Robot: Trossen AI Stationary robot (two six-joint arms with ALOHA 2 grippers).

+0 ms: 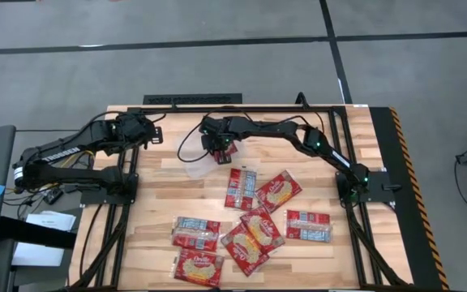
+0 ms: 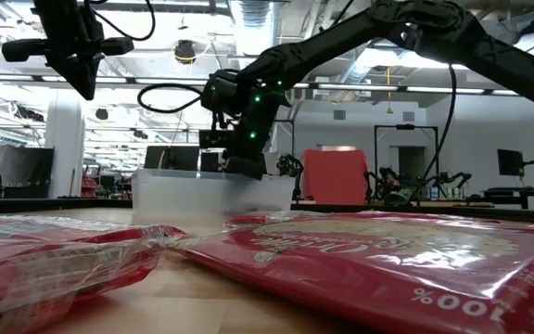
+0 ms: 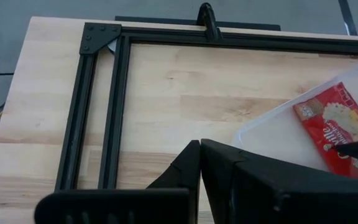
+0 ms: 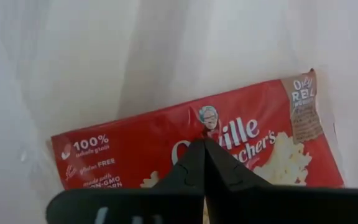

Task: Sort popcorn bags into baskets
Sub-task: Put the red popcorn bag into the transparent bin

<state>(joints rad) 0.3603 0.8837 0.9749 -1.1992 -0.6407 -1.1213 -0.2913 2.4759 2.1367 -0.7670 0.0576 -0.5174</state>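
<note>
Right claw (image 4: pixel 202 149) shut and empty just above a red popcorn bag (image 4: pixel 166 155), picture-side up, inside the clear tray (image 3: pixel 272 134).

Around your workspace
You have a light wooden table (image 1: pixel 160 174) edged by a black metal frame (image 1: pixel 242 107), standing on grey floor (image 1: pixel 217 49) crossed by dark lines; a red panel (image 2: pixel 336 176) stands in the room behind.
</note>
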